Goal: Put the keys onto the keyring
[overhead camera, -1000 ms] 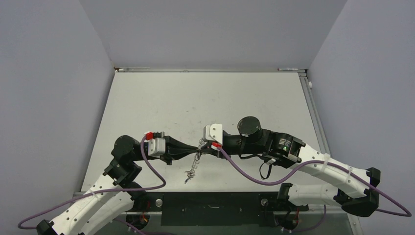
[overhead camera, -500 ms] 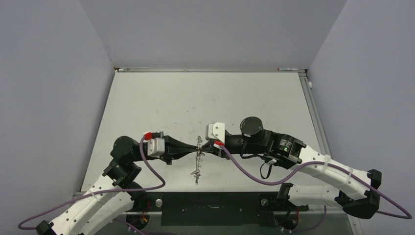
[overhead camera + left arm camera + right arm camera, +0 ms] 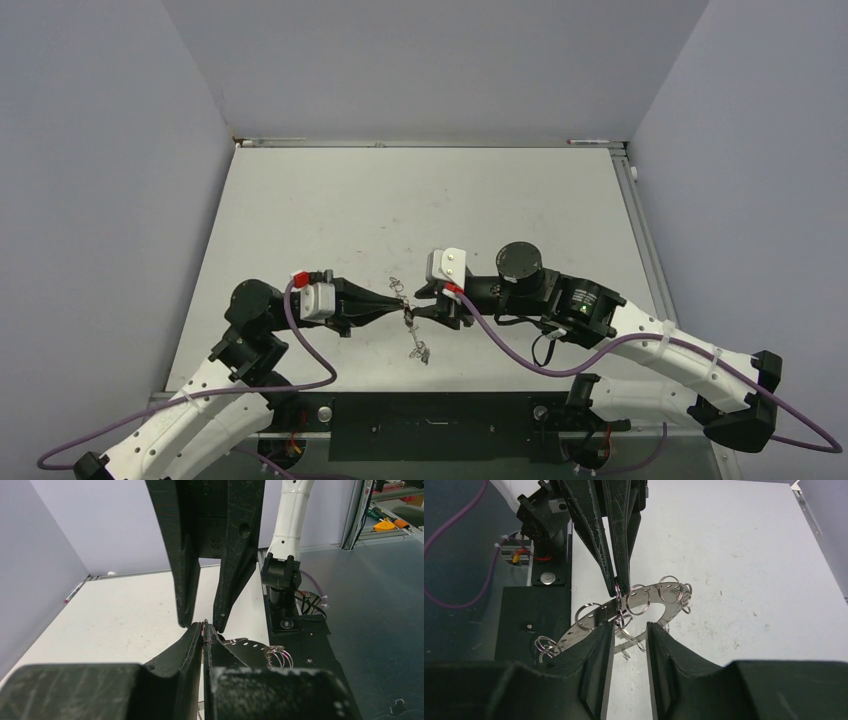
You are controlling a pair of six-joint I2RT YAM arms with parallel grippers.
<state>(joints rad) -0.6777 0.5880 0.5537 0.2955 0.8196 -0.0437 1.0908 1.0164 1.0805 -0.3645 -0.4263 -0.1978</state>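
Left gripper [image 3: 620,586] pinches the keyring [image 3: 650,592] at its rim. The right gripper [image 3: 630,627] is narrowly parted just below the keyring, apparently empty. Steady the keyring while a loop is pried open.

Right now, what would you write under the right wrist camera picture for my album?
The left gripper pinches the rim of the keyring while the open right gripper faces it.

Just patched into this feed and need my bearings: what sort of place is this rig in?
Probably a robotics lab test cell: a white table boxed in by plain grey walls, with hand tools lying off to one side in the left wrist view.
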